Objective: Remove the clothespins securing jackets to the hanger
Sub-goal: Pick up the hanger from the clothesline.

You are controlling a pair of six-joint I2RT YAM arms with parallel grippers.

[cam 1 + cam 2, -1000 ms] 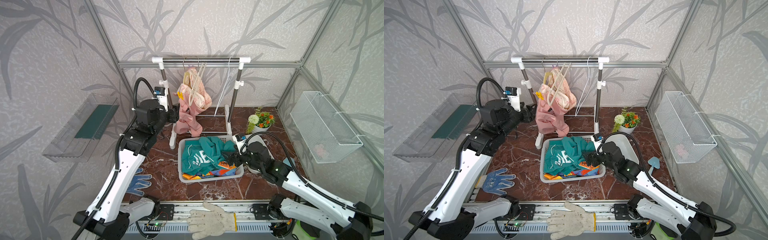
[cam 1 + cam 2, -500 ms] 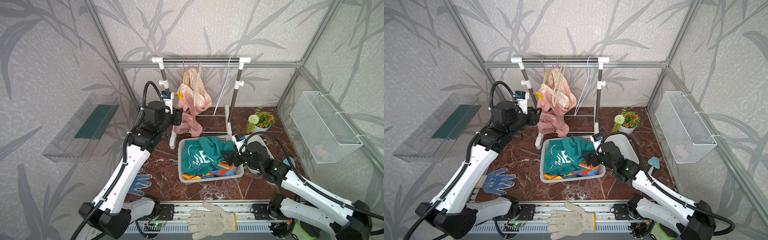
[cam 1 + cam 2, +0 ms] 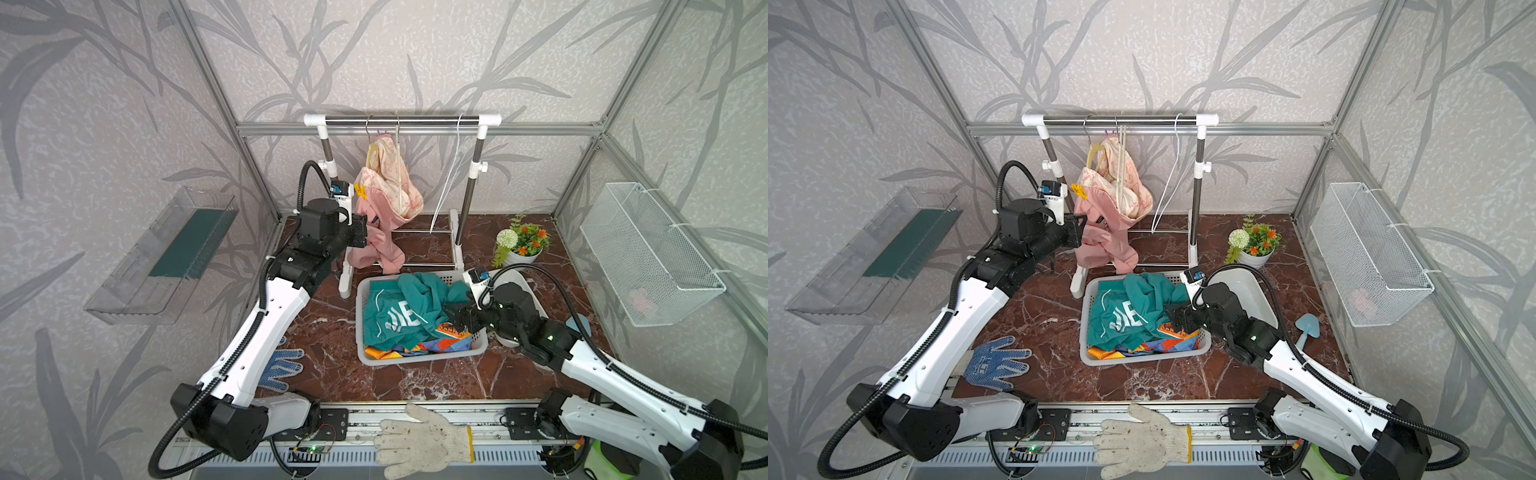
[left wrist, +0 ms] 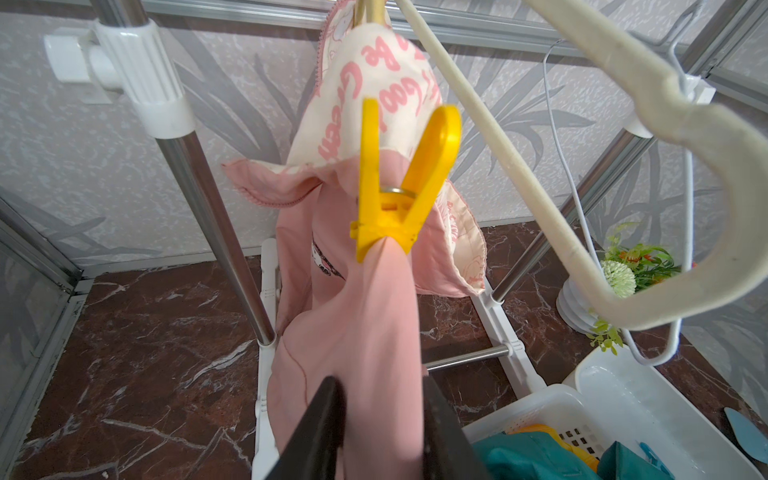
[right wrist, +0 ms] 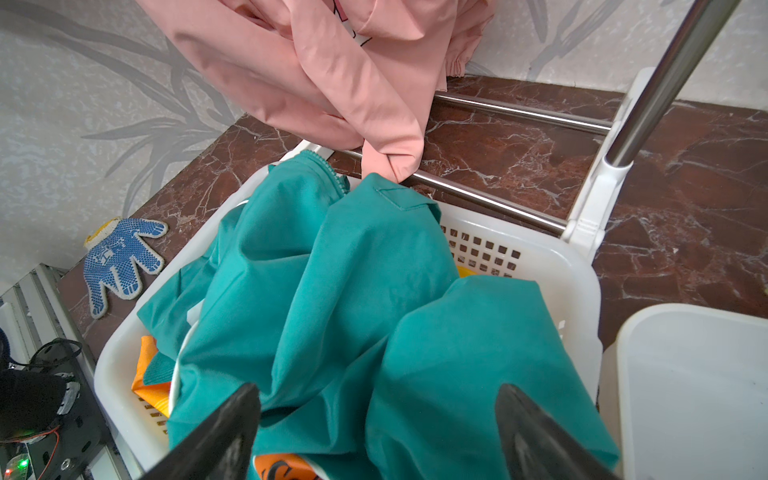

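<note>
Still clipped on, a yellow clothespin pins the pink jacket to its hanger on the rack, its two handles splayed upward in the left wrist view. Over the past second the left tool has swung in from beside the rack post and narrowed from wide to a close straddle of the jacket's hanging sleeve, just below the pin; whether the dark fingers already pinch the cloth cannot be told. The move suggests the arm is steadying the garment, or lining up under the pin, before squeezing it free. A teal jacket and a patchwork jacket already lie in the white basket on the tabletop. The right tool has not stirred, hovering wide and empty over the teal cloth.
</note>
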